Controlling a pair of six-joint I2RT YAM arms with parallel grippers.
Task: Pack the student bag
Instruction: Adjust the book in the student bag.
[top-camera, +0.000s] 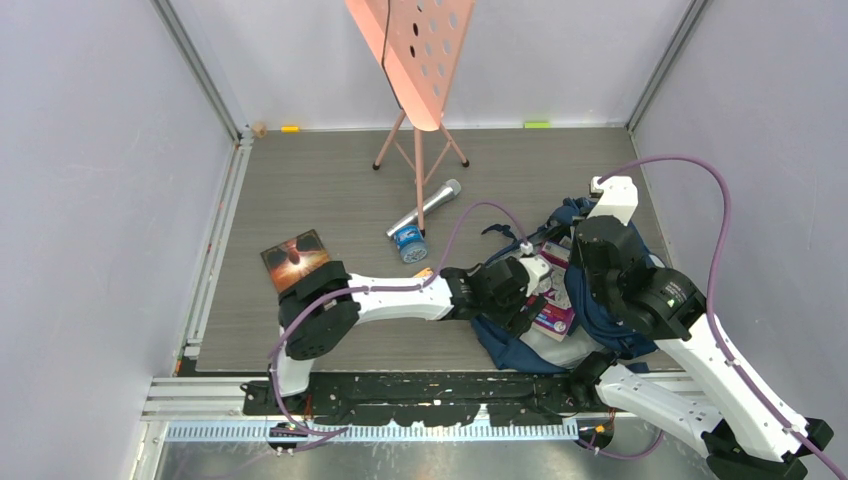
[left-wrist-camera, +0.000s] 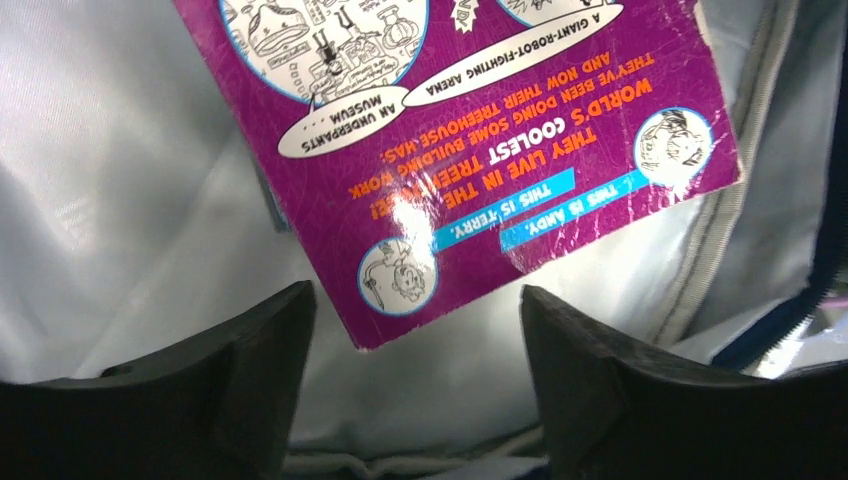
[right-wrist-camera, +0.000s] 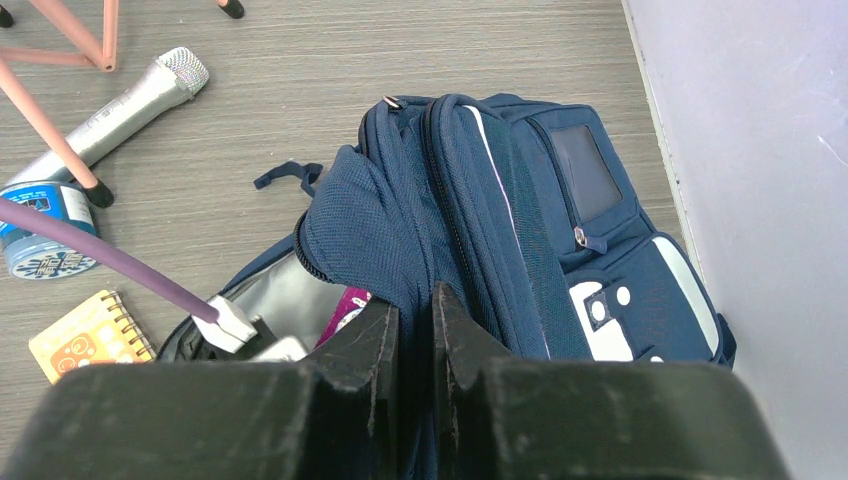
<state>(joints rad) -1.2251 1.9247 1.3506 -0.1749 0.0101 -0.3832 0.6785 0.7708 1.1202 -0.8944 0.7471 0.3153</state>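
Observation:
The student bag, a navy backpack, lies at the right of the floor with its main compartment gaping open. My left gripper is inside it, open, with the grey lining and a corner of a purple book showing between its fingers. The purple paperback book lies on the lining mostly ahead of the fingertips. My right gripper is shut on a fold of the bag's navy fabric, holding the opening up. The purple book peeks out under that fold.
On the floor left of the bag lie a silver microphone, a blue tub and a yellow spiral notebook. A dark-covered book lies further left. A pink music stand stands at the back. Walls close in on both sides.

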